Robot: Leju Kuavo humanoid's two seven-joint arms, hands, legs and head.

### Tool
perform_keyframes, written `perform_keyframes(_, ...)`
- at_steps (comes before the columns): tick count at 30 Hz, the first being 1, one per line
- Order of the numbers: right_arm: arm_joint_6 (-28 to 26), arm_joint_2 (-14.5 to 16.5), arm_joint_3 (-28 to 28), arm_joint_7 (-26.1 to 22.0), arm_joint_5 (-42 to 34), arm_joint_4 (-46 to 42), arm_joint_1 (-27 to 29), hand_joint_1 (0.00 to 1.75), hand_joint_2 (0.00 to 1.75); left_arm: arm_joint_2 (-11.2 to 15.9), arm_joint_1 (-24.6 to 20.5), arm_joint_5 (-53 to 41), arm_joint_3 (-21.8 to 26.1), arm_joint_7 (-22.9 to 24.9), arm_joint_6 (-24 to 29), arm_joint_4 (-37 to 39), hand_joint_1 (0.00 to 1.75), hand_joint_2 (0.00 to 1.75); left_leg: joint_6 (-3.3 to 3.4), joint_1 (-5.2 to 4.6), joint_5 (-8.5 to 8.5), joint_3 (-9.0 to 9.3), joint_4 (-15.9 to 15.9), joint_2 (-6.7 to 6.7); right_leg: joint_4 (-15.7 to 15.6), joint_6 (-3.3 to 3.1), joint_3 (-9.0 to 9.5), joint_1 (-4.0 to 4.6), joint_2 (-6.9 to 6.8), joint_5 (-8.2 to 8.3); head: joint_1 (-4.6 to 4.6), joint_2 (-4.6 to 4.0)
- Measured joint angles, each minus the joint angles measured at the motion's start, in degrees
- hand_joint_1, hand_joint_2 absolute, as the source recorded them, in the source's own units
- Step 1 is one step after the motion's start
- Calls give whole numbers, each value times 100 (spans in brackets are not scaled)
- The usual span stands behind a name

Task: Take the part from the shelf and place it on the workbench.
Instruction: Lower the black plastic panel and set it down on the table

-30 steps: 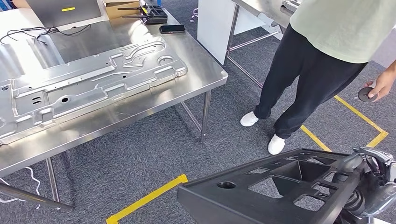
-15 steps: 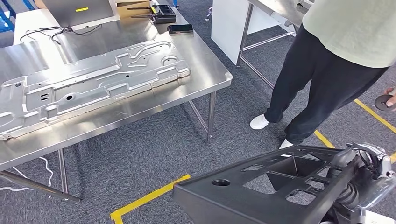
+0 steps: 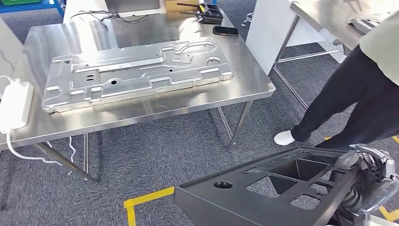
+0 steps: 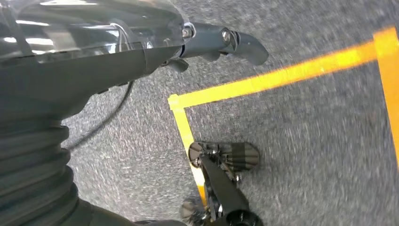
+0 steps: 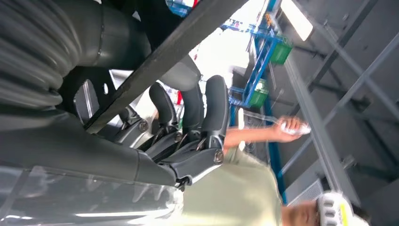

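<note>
While the black plastic part (image 3: 263, 188) sits low in the lower right of the head view, carried above the carpet and not yet over any table, what I care about is how it lies against the workbench (image 3: 56, 125). Its long axis runs from the lower left of the frame up toward the right edge, roughly the same slant as the bench's near edge, and the bench is up and to the left of it, well apart, with a stretch of grey carpet and a corner of yellow floor tape (image 3: 146, 198) between. My right hand (image 3: 364, 176) grips the part at its far right end, at the right edge of the frame; in the right wrist view its dark fingers (image 5: 188, 106) curl around a black edge of the part, so I read them as closed on it. Everything else of the part stretches away from those fingers toward the lower middle of the frame.

My left hand (image 4: 216, 40) hangs over the carpet and tape in the left wrist view, its fingers loosely extended and holding nothing, so the right hand is the one doing the carrying.

I judge the next move needs the part brought up and left across the gap, and set on the bare steel at the bench's near edge, because a big pressed metal panel (image 3: 136, 73) already covers the middle. A person (image 3: 357, 94) stands at the right of the frame, close to the part's held end, so I would swing wide of them
</note>
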Motion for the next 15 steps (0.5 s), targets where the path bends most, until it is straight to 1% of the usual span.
perform_keyframes(1, -2, -3, 1, 1, 0, 1, 2, 175, 175, 0, 0, -2, 1, 0, 0, 1, 0, 175, 7, -9, 3, -4, 1, -80, 291, -6, -150, 4, 30, -74, 30, 0)
perform_keyframes(2, -4, -5, 2, 1, 0, 2, 4, 175, 175, 0, 2, -6, 1, 0, 0, 1, 0, 175, 9, -16, 5, -2, 2, -165, 380, -18, -209, 8, 48, -32, 48, 0)
perform_keyframes(3, -7, -7, 4, 1, 0, 3, 5, 175, 175, 0, 5, -10, 1, 0, -1, 2, 0, 175, 10, -20, 5, 7, 2, -250, 243, -33, -163, 12, 71, 117, 62, 0)
perform_keyframes(4, -9, -8, 4, 1, 0, 3, 6, 175, 175, -1, 6, -14, 1, 0, -1, 2, 0, 175, 9, -19, 5, 19, 3, -337, -94, -54, -24, 16, 131, 341, 80, 0)
perform_keyframes(5, -11, -10, 5, 1, 0, 3, 4, 175, 175, -3, 5, -15, 1, -1, -1, 2, 0, 175, 4, -14, 7, 23, 3, -417, -488, -79, 144, 17, 279, 545, 102, 0)
perform_keyframes(6, -12, -11, 5, 1, 0, 2, 7, 175, 175, -5, -2, -16, 1, 0, -1, 2, 0, 175, -9, -16, 10, 13, 11, -497, -847, -98, 290, 17, 436, 679, 116, 0)
perform_keyframes(7, -14, -13, 5, 1, 0, 2, 10, 175, 175, -8, -7, -16, 1, 0, -1, 1, 0, 175, -35, -10, 22, -13, 13, -568, -1089, -110, 382, 22, 569, 742, 125, 0)
perform_keyframes(8, -15, -15, 5, 1, 0, 1, 13, 175, 175, -9, -8, -16, 2, 0, -1, 1, 0, 175, -68, -6, 40, -45, 7, -635, -1188, -114, 412, 29, 650, 734, 124, 0)
perform_keyframes(9, -17, -16, 5, 1, 1, 1, 12, 175, 175, -9, -3, -16, 3, 0, -1, 0, 0, 175, -109, -4, 64, -70, -7, -705, -1224, -115, 417, 40, 625, 722, 117, 0)
perform_keyframes(10, -17, -19, 6, 1, 2, 1, 4, 175, 175, -8, 9, -16, 4, -1, -1, 0, 0, 175, -144, 6, 80, -85, -20, -733, -1238, -131, 423, 17, 561, 730, 111, 0)
perform_keyframes(11, -16, -19, 6, 1, 3, 1, -5, 175, 175, -8, 23, -17, 6, 0, -1, 1, 0, 175, -169, -6, 62, -99, 4, -646, -1261, -156, 441, -5, 488, 742, 89, 0)
perform_keyframes(12, -15, -19, 6, 0, 6, 1, -10, 175, 175, -8, 29, -17, 7, 0, -2, 1, 0, 175, -186, -17, -16, -148, 119, -491, -1285, -195, 464, -24, 404, 751, 46, 0)
perform_keyframes(13, -14, -19, 5, 0, 7, 1, -10, 175, 175, -8, 25, -17, 8, 0, -3, 2, 0, 175, -193, -28, -156, -242, 352, -304, -1305, -232, 487, -42, 313, 757, 0, 0)
perform_keyframes(14, -14, -19, 4, 0, 8, 1, -10, 175, 175, -9, 17, -17, 8, 0, -4, 2, 0, 175, -199, -40, -335, -386, 690, -130, -1308, -256, 504, -24, 225, 750, -43, 0)
perform_keyframes(15, -14, -19, 3, 0, 9, 2, -10, 175, 175, -9, 8, -18, 8, -1, -5, 2, 0, 175, -207, -36, -510, -555, 1073, -57, -1307, -274, 514, -13, 139, 743, -73, 0)
